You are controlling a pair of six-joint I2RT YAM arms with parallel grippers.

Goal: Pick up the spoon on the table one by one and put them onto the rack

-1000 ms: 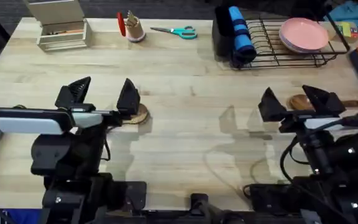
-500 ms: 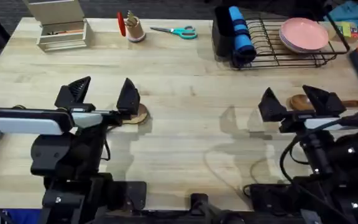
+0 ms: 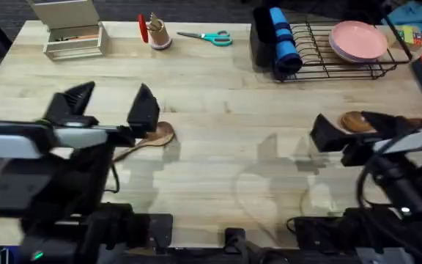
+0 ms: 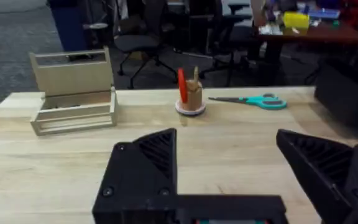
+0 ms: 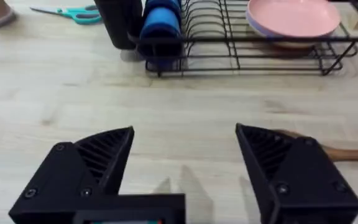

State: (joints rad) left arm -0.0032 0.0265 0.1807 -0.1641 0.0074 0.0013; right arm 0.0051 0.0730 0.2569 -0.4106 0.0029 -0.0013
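- Pale wooden table (image 3: 218, 95) lying bare through the middle, leaving wide open room between both arms and the far row of things.
- Sitting along the far edge: organiser (image 3: 70, 29), small cup (image 3: 157, 33), scissors (image 3: 207, 37), black wire rack (image 3: 335, 51) at the far right.
- Holding a pink plate (image 3: 357, 40) and a blue roll (image 3: 283, 40) in that rack.
- Hovering at the left, left gripper (image 3: 112, 110), jaws spread wide, gripping nothing.
- Lying just beside its right finger, tan spoon (image 3: 156, 136), handle trailing back toward the arm's base.
- Hovering at the right, right gripper (image 3: 357, 128), jaws wide apart and empty.
- Showing between those fingers in the overhead view, brown spoon (image 3: 354, 121); it lies on the table, clearly apart below them.
- Showing beyond the table in the left wrist view: office chairs and a cluttered desk.
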